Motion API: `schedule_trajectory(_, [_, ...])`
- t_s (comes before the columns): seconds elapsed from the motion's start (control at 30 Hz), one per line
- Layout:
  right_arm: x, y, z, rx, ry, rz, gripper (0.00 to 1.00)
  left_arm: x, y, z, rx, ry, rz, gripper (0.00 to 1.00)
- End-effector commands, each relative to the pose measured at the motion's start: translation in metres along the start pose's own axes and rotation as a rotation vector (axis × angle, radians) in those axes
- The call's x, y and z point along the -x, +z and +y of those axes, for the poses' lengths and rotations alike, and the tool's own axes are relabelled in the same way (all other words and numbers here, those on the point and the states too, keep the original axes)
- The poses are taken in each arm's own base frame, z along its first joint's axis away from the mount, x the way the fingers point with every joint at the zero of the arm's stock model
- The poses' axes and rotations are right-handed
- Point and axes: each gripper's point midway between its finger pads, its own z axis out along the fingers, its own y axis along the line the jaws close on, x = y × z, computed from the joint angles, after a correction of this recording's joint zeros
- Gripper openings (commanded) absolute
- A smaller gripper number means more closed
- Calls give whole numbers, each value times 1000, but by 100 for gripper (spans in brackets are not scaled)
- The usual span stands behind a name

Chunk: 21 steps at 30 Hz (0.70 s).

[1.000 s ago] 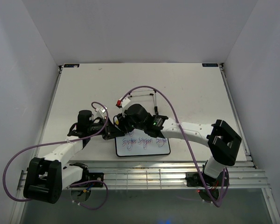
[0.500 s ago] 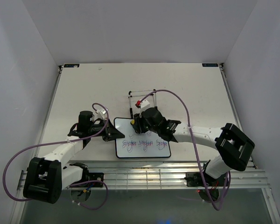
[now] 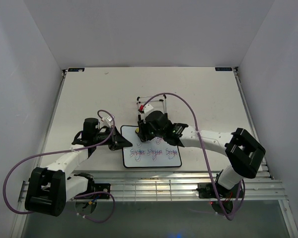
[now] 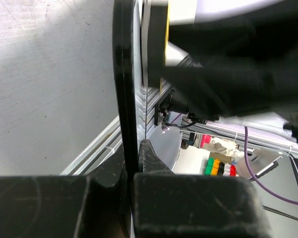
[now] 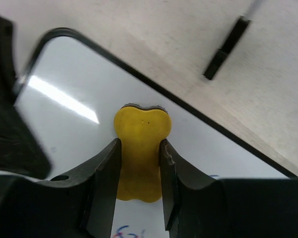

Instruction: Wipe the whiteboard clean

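The whiteboard (image 3: 154,157) stands tilted near the table's front edge, a row of red-purple scribbles across its lower half; its upper part is blank. My left gripper (image 3: 118,140) is shut on the board's left edge, seen as a black frame (image 4: 125,99) between the fingers in the left wrist view. My right gripper (image 3: 140,131) is shut on the yellow peanut-shaped eraser (image 5: 140,148), pressing it on the board's blank upper left area (image 5: 74,114). Scribbles show just below the eraser in the right wrist view.
The black wire easel stand (image 3: 151,103) stands just behind the board and right gripper; one of its bars (image 5: 227,47) shows on the table. A metal grate (image 3: 154,188) runs along the table's near edge. Purple cables loop over both arms.
My right gripper swept right along the board's top half a second ago, then came back left toward the upper left corner. The left gripper stayed on the board's edge.
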Motion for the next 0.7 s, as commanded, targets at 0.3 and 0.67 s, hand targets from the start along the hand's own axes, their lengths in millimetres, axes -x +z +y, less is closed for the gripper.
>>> schedule_trajectory(0.3, [-65, -22, 73, 204, 31, 166, 32, 15, -6, -40, -123, 268, -48, 0])
schedule_trajectory(0.67, [-121, -32, -62, -190, 200, 234, 31, 12, -9, -43, -126, 282, -45, 0])
